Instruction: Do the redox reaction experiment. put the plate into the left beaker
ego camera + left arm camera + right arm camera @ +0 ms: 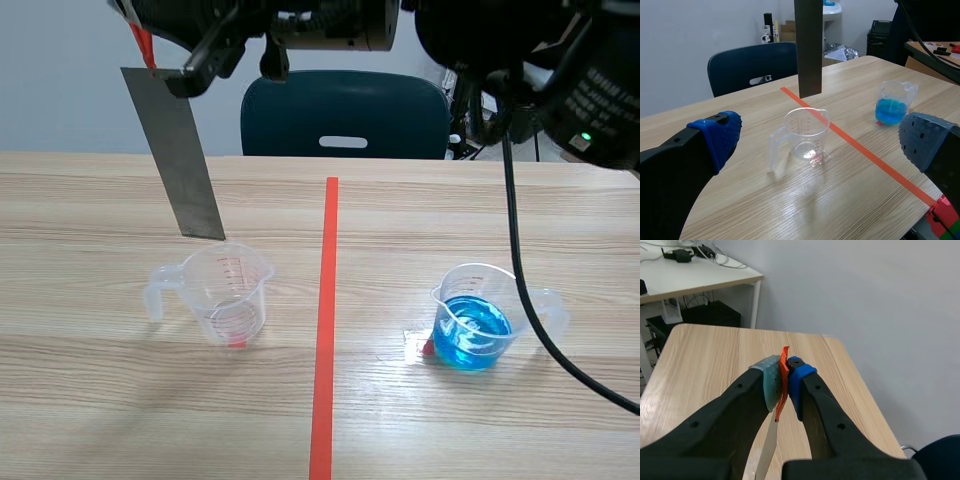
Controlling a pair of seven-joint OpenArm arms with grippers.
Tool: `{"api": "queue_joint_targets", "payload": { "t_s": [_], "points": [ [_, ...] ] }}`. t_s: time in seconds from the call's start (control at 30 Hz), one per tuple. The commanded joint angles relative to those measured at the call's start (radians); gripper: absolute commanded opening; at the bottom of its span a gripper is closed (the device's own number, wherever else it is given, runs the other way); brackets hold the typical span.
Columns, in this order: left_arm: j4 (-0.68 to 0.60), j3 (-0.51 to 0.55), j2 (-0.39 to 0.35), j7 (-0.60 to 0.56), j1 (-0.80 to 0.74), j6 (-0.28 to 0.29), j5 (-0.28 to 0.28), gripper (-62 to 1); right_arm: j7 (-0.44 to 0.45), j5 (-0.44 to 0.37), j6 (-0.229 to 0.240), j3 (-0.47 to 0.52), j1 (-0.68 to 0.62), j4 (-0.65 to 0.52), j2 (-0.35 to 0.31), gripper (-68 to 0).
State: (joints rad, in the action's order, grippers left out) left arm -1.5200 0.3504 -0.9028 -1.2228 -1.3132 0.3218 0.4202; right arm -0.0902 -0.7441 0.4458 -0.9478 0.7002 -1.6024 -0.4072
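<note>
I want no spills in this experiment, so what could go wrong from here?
The plate hangs tilted with its lower edge near the far rim of the empty beaker; lowered as is, it may catch the rim and tip it. The right gripper pinches only the orange tab at the plate's top, so the plate might swing or slip. A black cable droops across the beaker of blue liquid and could drag it.

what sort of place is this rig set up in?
Probably an office or lab room used as a test bench: a wood-grain table, a dark blue chair behind it, and a clear plastic beaker of blue liquid.
</note>
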Motion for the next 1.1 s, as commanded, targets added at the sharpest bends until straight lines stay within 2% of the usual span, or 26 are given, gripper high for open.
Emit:
{"api": "queue_joint_targets", "payload": {
  "t_s": [0.0,0.33,0.53,0.83,1.07],
  "points": [
    [-0.011,0.0,0.007,-0.014,0.003,0.002,0.006,1.4,0.026,-0.002,-0.003,0.012,0.011,0.014,0.008,-67.3],
    [-0.011,0.0,0.007,-0.015,0.003,0.003,0.006,1.4,0.095,0.071,0.027,0.012,-0.022,0.132,0.054,-67.3],
    [-0.011,0.0,0.007,-0.015,0.003,0.003,0.006,1.4,0.115,0.074,0.065,0.011,-0.031,0.177,0.072,-67.3],
    [-0.011,0.0,0.007,-0.015,0.003,0.003,0.006,1.4,0.17,0.165,0.088,0.01,-0.079,0.232,0.098,-67.3],
    [-0.011,0.0,0.007,-0.015,0.003,0.003,0.006,1.4,0.284,0.267,0.11,0.01,-0.102,0.288,0.117,-67.4]
  ]
}}
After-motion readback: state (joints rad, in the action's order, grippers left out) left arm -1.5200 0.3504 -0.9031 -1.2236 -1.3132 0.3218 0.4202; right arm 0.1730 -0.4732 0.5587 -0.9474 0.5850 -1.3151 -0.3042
